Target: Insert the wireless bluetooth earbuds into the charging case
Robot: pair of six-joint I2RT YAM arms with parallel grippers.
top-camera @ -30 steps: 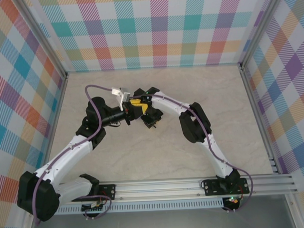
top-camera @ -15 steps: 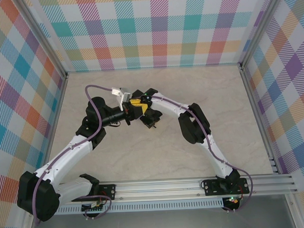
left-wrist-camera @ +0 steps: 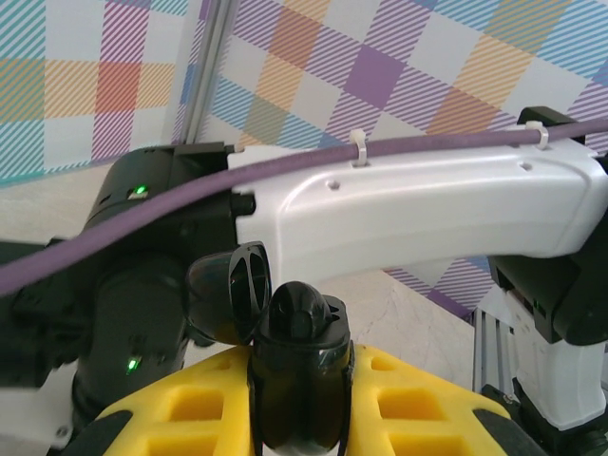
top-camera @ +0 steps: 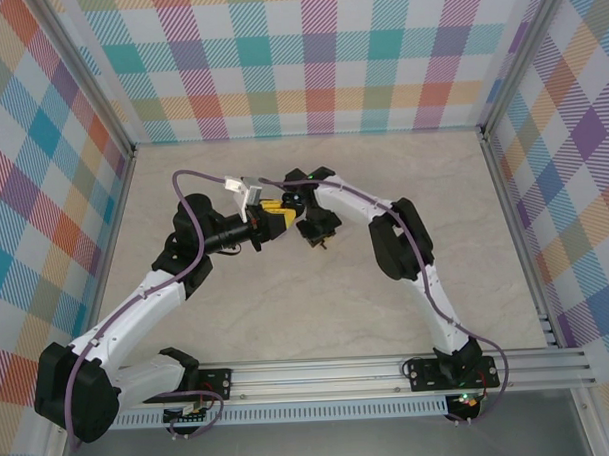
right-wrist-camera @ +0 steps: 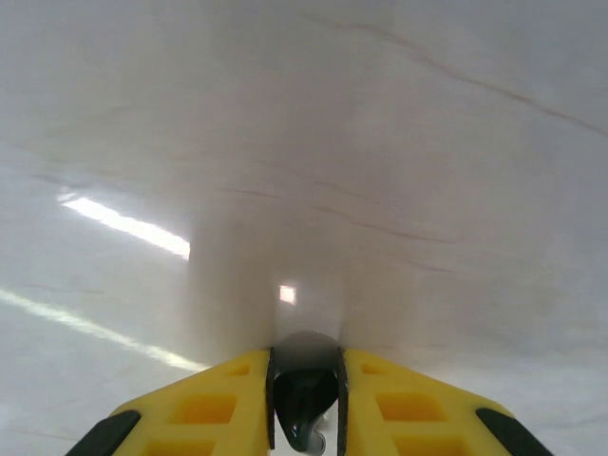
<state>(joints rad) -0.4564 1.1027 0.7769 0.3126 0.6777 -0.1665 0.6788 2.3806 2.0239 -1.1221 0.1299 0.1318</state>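
Note:
My left gripper (left-wrist-camera: 299, 385) is shut on a black charging case (left-wrist-camera: 296, 404), held upright with its lid (left-wrist-camera: 231, 290) swung open to the left. A black rounded piece, probably an earbud (left-wrist-camera: 300, 309), sits in the case's top. My right gripper (right-wrist-camera: 304, 380) is shut on a small black earbud (right-wrist-camera: 306, 407), close above the pale table (right-wrist-camera: 380, 142). From above, the left gripper (top-camera: 272, 217) and the right gripper (top-camera: 318, 231) are close together at mid-table, the right one just to the right of the case.
The right arm's white link (left-wrist-camera: 408, 204) and purple cable (left-wrist-camera: 285, 161) cross just behind the open case. Plaid walls (top-camera: 309, 58) enclose the table on three sides. An aluminium rail (top-camera: 390, 370) runs along the near edge.
The right arm has swung a little to the right and back, drawing its gripper slightly away from the left gripper and the case. Its jaws have narrowed. The left arm stays put.

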